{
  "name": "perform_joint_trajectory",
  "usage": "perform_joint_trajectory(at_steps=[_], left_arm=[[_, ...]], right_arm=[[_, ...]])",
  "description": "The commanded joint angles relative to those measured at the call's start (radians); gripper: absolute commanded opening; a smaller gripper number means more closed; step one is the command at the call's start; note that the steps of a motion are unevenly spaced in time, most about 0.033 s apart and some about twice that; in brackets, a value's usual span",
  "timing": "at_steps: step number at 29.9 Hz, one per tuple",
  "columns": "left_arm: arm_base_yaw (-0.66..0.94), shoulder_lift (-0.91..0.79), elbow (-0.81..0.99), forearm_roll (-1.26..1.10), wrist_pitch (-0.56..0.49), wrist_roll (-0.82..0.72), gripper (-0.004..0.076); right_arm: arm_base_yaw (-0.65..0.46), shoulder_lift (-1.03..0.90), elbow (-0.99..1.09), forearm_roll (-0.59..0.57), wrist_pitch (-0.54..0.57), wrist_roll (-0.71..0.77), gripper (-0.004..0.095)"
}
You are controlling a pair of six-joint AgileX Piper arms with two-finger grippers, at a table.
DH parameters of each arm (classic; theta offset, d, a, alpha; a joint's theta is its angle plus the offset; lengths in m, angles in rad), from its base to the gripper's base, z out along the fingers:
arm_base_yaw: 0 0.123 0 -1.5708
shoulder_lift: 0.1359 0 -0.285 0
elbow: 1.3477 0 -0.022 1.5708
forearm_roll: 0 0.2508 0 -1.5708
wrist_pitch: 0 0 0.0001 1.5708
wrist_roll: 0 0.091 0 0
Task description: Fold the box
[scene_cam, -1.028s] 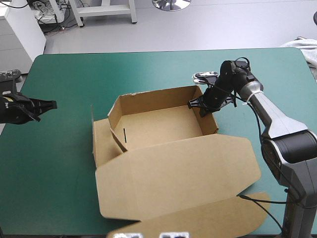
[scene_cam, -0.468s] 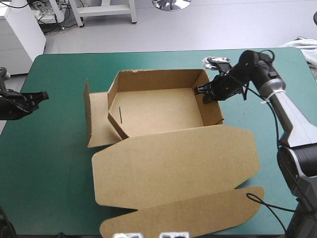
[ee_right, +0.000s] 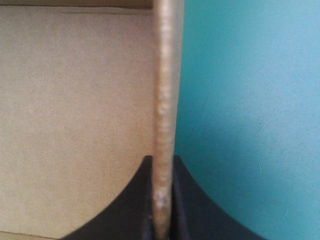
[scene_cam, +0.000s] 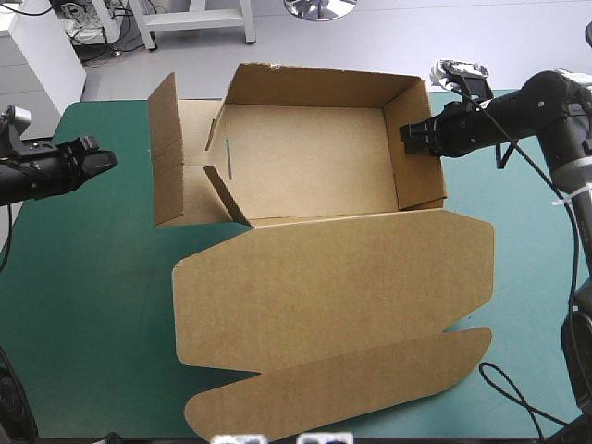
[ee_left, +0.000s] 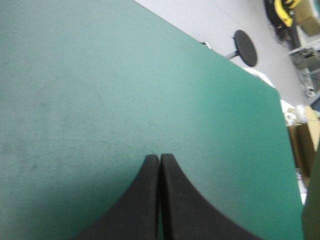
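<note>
I have the right fingers (scene_cam: 410,139) clenched on the box (scene_cam: 305,157), pinching its right wall (ee_right: 162,75) edge-on. In the right wrist view that wall runs straight out from between the fingertips, with the tray floor on one side of it and bare teal-green cover on the other.

Since the earlier pictures this grip has carried the whole box away from the middle of the desk (scene_cam: 92,305) toward its far edge. The tray now looks lifted or tipped up on the gripped side, and its far wall reaches past the desk's far edge. The lid (scene_cam: 333,296) trails flat behind it toward the near edge. The loose side flap (scene_cam: 165,153), on the side of the tray away from my right fingers, stood nearly upright before and still does.

My left fingers (scene_cam: 92,159) have shifted and turned. They are pressed together on nothing, with only bare cover ahead of their tips in the left wrist view and the standing flap well off beyond them.

As I read it, the move has repositioned the box rather than folded it. Three walls are up, but the left flap is not yet tucked in. It now stands facing my empty left fingers, so pushing it inward looks like the next job. The right grip has to hold while I do that, or the tray will drop or slide.
</note>
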Motion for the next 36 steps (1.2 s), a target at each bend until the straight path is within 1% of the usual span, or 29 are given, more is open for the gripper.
perform_joint_trajectory(at_steps=[1,5,9,15,19,23,29,33,36], left_arm=[[-0.019,-0.026,-0.029,-0.170,0.026,0.040,-0.0010],[-0.056,-0.026,-0.029,-0.239,0.083,0.071,-0.0010],[-0.105,-0.026,-0.029,-0.262,0.098,0.079,-0.0010],[-0.147,-0.028,-0.029,-0.274,0.123,0.091,-0.0010],[-0.164,-0.028,-0.029,-0.318,0.143,0.106,-0.0010],[-0.168,-0.039,-0.029,-0.322,0.159,0.116,-0.0010],[-0.174,-0.076,-0.029,-0.304,0.162,0.116,-0.0010],[-0.174,-0.109,-0.029,-0.304,0.162,0.116,-0.0010],[-0.174,-0.126,-0.029,-0.299,0.163,0.116,-0.0010]], right_arm=[[-0.008,-0.065,-0.031,0.087,-0.060,-0.001,-0.0013],[-0.002,-0.065,-0.031,0.096,-0.084,-0.001,-0.0013],[0.010,-0.065,-0.031,0.114,-0.112,-0.001,-0.0013],[0.026,-0.065,-0.031,0.099,-0.141,0.003,-0.0013],[0.063,-0.065,-0.031,0.054,-0.172,0.012,-0.0013],[0.098,-0.065,-0.031,-0.026,-0.218,0.045,-0.0013],[0.098,-0.057,-0.031,-0.025,-0.257,0.071,-0.0013],[0.122,-0.035,-0.031,-0.030,-0.264,0.076,-0.0013],[0.155,-0.015,-0.031,-0.055,-0.296,0.090,-0.0013]])
